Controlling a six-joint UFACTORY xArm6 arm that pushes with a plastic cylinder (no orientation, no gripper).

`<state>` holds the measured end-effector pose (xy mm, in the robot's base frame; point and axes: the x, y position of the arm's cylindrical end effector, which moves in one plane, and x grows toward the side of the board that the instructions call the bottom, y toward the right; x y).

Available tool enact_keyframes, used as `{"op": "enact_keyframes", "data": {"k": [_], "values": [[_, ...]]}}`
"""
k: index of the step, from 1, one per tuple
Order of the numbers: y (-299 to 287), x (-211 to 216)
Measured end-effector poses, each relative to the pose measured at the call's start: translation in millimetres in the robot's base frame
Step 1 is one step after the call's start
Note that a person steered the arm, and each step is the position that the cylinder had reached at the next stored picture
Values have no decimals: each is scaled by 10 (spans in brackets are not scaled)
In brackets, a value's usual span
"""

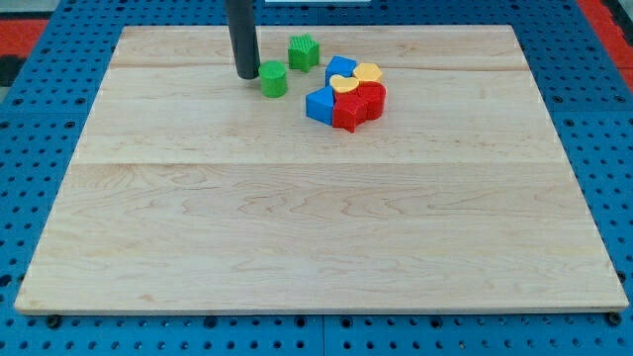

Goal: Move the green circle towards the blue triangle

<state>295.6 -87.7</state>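
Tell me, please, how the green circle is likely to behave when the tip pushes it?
The green circle looks squat and flat-bottomed, so it will probably slide, not tip. Its round side may slip off my tip, which stands at its left. The smooth board suggests little drag.
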Motion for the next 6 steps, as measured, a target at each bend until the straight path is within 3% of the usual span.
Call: {"op": "enact_keyframes", "data": {"k": [6], "values": [[410, -44]]}}
